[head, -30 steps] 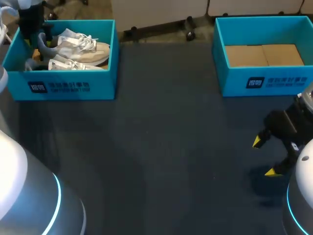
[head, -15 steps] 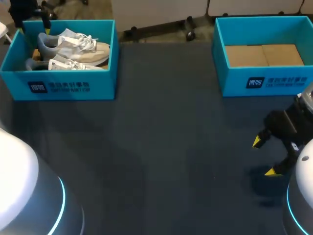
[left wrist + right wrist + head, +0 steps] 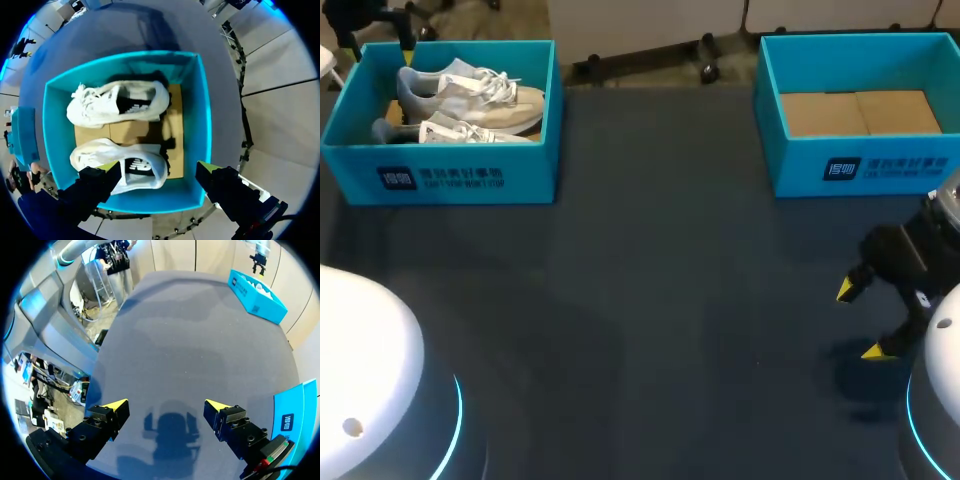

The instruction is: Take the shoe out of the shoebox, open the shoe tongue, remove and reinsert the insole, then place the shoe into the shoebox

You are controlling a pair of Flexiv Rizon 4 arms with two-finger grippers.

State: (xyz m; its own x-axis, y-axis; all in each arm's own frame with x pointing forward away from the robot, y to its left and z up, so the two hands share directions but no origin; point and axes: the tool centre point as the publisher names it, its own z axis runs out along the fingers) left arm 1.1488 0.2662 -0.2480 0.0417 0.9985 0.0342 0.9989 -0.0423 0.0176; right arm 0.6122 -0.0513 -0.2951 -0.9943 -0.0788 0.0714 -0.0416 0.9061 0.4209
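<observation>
Two white sneakers lie side by side in the blue shoebox point(image 3: 460, 178) at the table's far left, one point(image 3: 475, 95) behind the other point(image 3: 460, 132). In the left wrist view both shoes point(image 3: 120, 102) point(image 3: 107, 157) rest on the box's cardboard floor. My left gripper point(image 3: 392, 38) hangs above the box's far left corner; its fingers point(image 3: 159, 167) are open and empty, by the heel end of the farther shoe. My right gripper point(image 3: 860, 320) stands open and empty well above the bare table at the right point(image 3: 167, 405).
A second blue shoebox point(image 3: 860, 170) with only a cardboard floor stands at the far right, behind my right gripper. The dark table top point(image 3: 660, 300) stretches between the two boxes and toward the front edge.
My left gripper has risen out of the left shoebox, drawn back toward its far left corner and opened wider. Both shoes stayed in the box. The right arm has not moved.
</observation>
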